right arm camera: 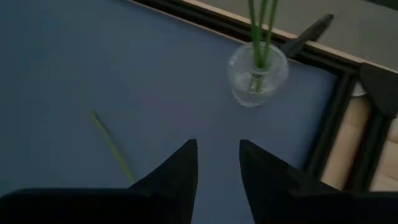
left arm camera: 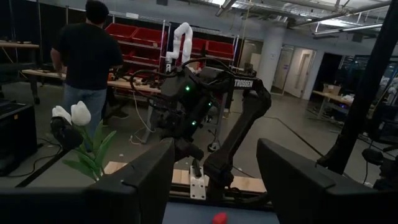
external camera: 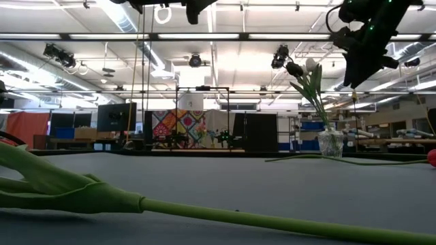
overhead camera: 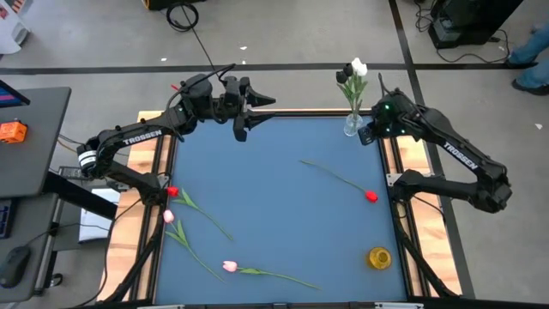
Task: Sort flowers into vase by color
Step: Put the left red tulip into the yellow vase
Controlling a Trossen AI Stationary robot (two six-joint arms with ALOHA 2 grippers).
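Jaws of right gripper parted, holding nothing, just beside glass vase at table's far edge, left gripper spread wide, clear blue mat below.

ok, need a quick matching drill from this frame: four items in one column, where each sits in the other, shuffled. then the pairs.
Items
1. glass vase
2. yellow vase
3. left gripper
4. red tulip

Places
A. near right corner of the table
B. lying right of centre, head toward the right edge
C. far right corner, white flowers in it
D. raised over the far edge, jaws open, empty

Pairs: 1-C, 2-A, 3-D, 4-B
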